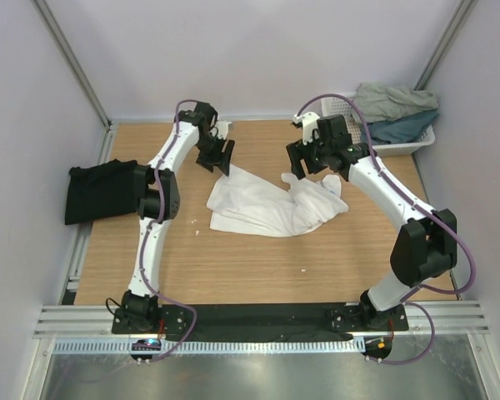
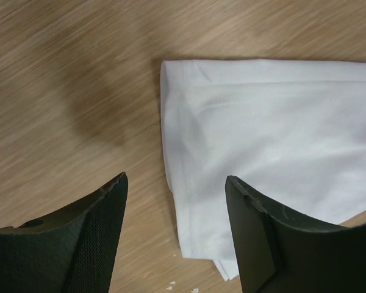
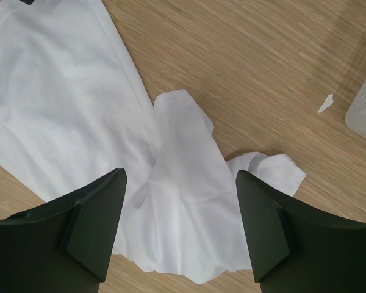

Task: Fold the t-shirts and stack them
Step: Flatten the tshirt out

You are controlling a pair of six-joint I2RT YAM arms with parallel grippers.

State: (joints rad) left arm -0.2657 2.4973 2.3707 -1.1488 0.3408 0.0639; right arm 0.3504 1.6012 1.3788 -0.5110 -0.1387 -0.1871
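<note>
Progress check on the shirt job: white t-shirt (image 1: 271, 204) is lying in the middle of the table (image 1: 258, 275), roughly between the two arms, and it's only half tidy. Its left side is flat with a clean straight edge. The right side is bunched up, with a sleeve twisted out toward the right arm.

Left end effector (image 2: 175, 183) hovers over that neat left corner, fingers partly open and gripping nothing, just cloth below. Right end effector (image 3: 182, 177) is a similar deal, open wider and holding nothing, parked over the rumpled sleeve end. My guess is each arm sits at its own end so they can pinch both sides together and pull the fabric flat before folding. One arm alone would probably just drag the whole thing around.

Black t-shirt (image 1: 100, 192) looks already folded into a rectangle at the left edge of the table, beside the left arm's elbow. I read that as the start of the stack, kept out of the working area. Grey-green t-shirt (image 1: 392, 100) and teal t-shirt (image 1: 404, 127) sit piled in the white basket (image 1: 417, 148) at the far right corner, waiting their turn I'd say. So roughly one done, one in hand, two to go.
</note>
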